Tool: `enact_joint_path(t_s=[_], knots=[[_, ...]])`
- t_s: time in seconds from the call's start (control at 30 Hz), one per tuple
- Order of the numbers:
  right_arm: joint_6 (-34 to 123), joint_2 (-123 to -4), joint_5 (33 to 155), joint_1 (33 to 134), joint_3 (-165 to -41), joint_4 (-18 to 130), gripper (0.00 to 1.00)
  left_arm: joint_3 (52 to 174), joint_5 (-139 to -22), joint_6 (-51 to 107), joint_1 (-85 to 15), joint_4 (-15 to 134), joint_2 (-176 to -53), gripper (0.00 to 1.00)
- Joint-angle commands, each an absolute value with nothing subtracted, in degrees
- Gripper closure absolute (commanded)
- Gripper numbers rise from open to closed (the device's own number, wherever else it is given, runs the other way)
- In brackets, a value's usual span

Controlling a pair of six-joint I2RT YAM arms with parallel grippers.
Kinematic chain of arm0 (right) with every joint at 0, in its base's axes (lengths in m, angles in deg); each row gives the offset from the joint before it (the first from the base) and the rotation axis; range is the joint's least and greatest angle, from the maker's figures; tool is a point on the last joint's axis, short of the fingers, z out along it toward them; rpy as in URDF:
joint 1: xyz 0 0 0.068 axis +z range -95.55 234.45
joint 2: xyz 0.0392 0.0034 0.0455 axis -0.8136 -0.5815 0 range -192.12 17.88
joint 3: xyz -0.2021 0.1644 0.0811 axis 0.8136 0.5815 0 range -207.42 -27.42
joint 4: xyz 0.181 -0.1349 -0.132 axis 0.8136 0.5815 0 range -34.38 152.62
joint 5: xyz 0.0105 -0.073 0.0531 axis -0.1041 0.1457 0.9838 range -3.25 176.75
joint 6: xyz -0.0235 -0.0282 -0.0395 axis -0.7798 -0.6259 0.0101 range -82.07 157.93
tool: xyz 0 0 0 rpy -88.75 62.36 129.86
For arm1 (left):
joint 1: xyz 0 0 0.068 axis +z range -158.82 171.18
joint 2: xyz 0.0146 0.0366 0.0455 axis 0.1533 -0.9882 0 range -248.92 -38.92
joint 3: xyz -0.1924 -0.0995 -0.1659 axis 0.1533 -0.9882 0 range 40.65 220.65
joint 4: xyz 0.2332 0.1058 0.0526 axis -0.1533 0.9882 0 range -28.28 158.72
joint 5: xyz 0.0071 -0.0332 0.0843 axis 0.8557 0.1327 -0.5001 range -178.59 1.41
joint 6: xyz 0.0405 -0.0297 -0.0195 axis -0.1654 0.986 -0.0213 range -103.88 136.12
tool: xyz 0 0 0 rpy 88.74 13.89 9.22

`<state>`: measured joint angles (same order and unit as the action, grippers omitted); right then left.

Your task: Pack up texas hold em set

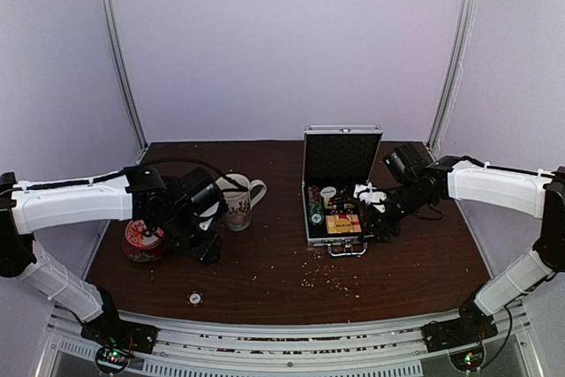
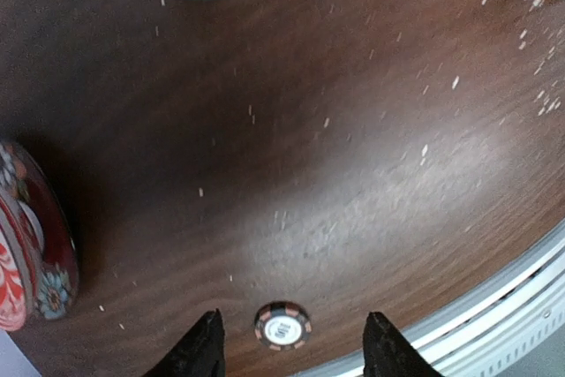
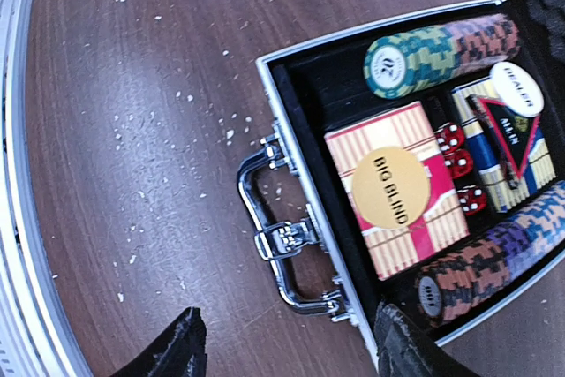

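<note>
The silver briefcase [image 1: 311, 218] lies open right of centre, lid [image 1: 342, 158] upright. In the right wrist view its black tray [image 3: 305, 86] holds chip rolls [image 3: 441, 46], a red-cream card box [image 3: 424, 227] under a yellow "BIG BLIND" disc [image 3: 390, 185], a blue-yellow card box [image 3: 494, 152], the white dealer button [image 3: 516, 88] and red dice [image 3: 459, 163]. My right gripper [image 3: 290, 328] is open and empty above the case's metal handle [image 3: 256, 218]. One loose chip [image 2: 282, 326] lies near the front edge [image 1: 195, 298]. My left gripper [image 2: 293, 342] is open, its fingers either side of and above that chip.
A white patterned mug [image 1: 238, 200] stands left of the case. A round red-and-white tin [image 1: 141, 240] sits at the far left, also in the left wrist view [image 2: 31, 253]. Pale crumbs [image 1: 331, 280] are scattered in front of the case. The table's metal rail [image 2: 503, 315] runs close in front of the loose chip.
</note>
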<state>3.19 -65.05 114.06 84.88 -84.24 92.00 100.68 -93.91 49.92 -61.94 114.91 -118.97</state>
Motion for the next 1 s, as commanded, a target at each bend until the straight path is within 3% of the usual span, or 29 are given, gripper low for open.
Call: enact_joint_path(t_s=[0.0, 0.23, 0.63, 0.97], knots=[[2.0, -63.7, 118.3, 84.7, -82.6, 88.1, 0.34, 93.9, -91.7, 58.2, -63.5, 118.7, -118.6, 0.44], [1.2, -63.3, 118.7, 84.7, -81.9, 88.2, 0.34, 85.0, -87.3, 61.9, -66.6, 109.8, -119.4, 0.43], [0.7, -65.3, 118.9, 84.7, -82.3, 88.9, 0.34, 82.7, -88.1, 60.7, -67.4, 105.5, -123.4, 0.42], [0.2, -66.4, 119.0, 84.7, -82.6, 89.5, 0.35, 84.8, -88.6, 60.6, -70.7, 105.9, -128.1, 0.52]])
